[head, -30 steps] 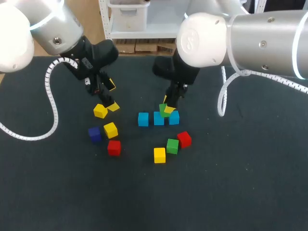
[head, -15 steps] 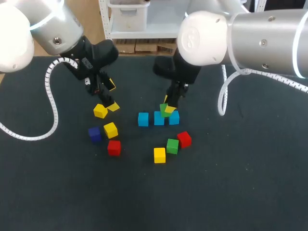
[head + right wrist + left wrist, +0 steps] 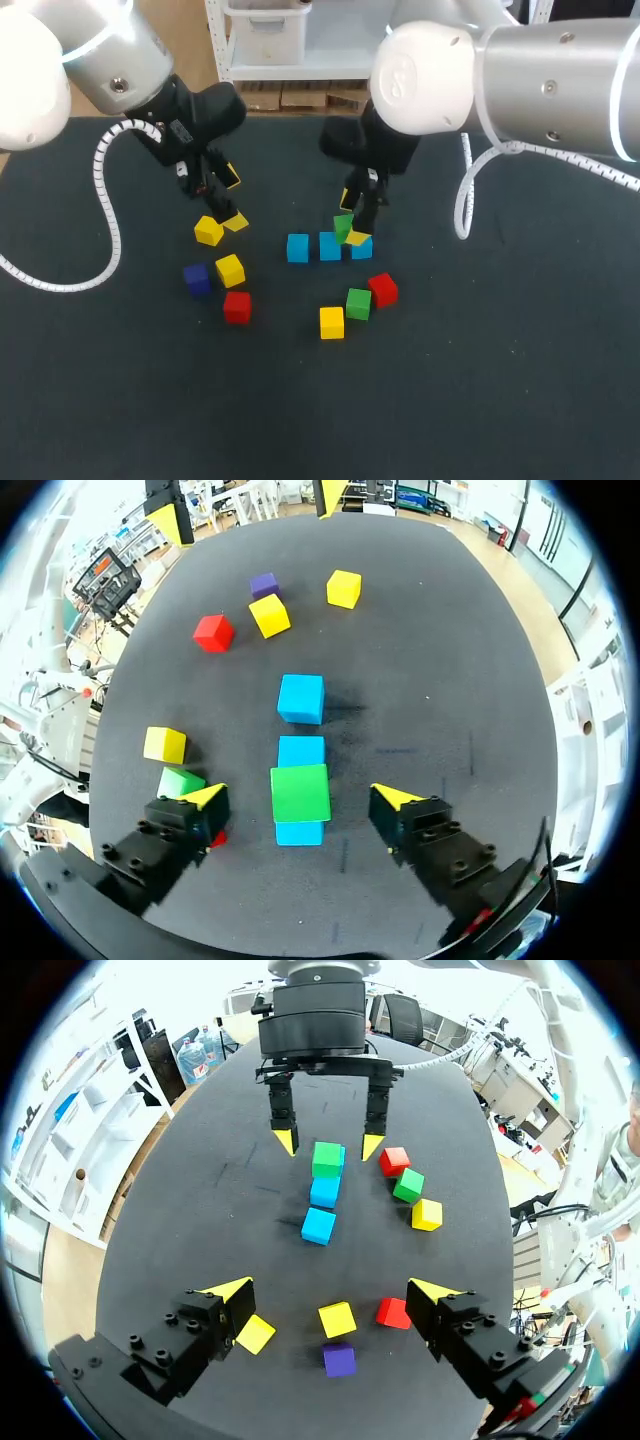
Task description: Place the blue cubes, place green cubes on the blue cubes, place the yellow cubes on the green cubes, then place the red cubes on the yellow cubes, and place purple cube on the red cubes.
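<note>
**Right jaws wide astride the stacked green cube; spare green just outside one finger**

Right jaws open wide, gripping nothing, one yellow tip to each side of the green cube (image 3: 300, 792) and clear of it. That cube seated on the row of three blue cubes (image 3: 301, 698), seemingly bridging the two nearest the jaws. Row running straight ahead of the jaws, crosswise to the line between the fingers; farthest blue bare on top.

Second green cube (image 3: 178, 781) down on the table (image 3: 450, 680) just outside one finger, partly hidden behind it, next to a loose yellow cube (image 3: 164, 745). Far nearer these jaws than the left ones, so probably a short sideways shift and a pick from here. Likely seat for it: over the middle and farthest blue, straight ahead.

Left jaws likewise wide and empty, well apart from the row. Ahead between their fingers a yellow cube (image 3: 337, 1318), another yellow cube (image 3: 256, 1334) just beside one finger, a purple cube (image 3: 339, 1360) and a red cube (image 3: 393, 1312) near. No green close by there.
</note>
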